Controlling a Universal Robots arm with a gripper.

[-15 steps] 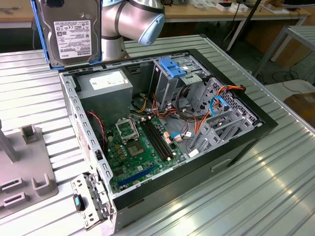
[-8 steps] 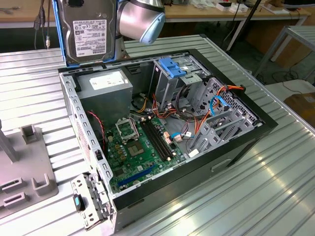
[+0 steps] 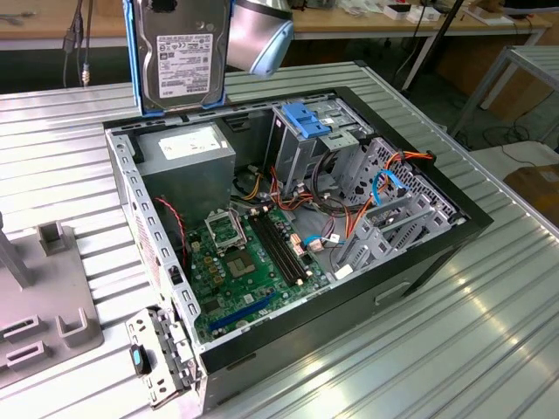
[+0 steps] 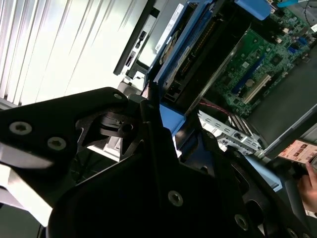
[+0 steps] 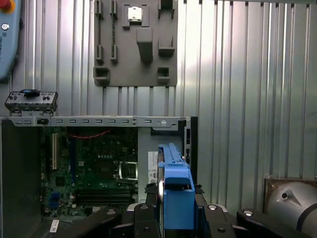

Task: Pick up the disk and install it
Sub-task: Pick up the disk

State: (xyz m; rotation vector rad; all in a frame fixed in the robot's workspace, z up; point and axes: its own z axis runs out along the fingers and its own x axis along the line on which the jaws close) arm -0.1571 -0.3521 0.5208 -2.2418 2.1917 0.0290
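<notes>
Jaws clamped on disk, pinching its blue frame, as I see in first wrist view. Disk hangs upright, clear above far corner of open case at the exterior view's left, over grey supply box. Drive cage stands just right of it. Risk, my judgement: frame snags case rim or loose cables and twists in grip. White label with barcodes faces outward; I can't read print.

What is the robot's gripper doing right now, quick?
Gripper: jaws closed on the disk, holding it upright in the air at the open computer case.
</notes>
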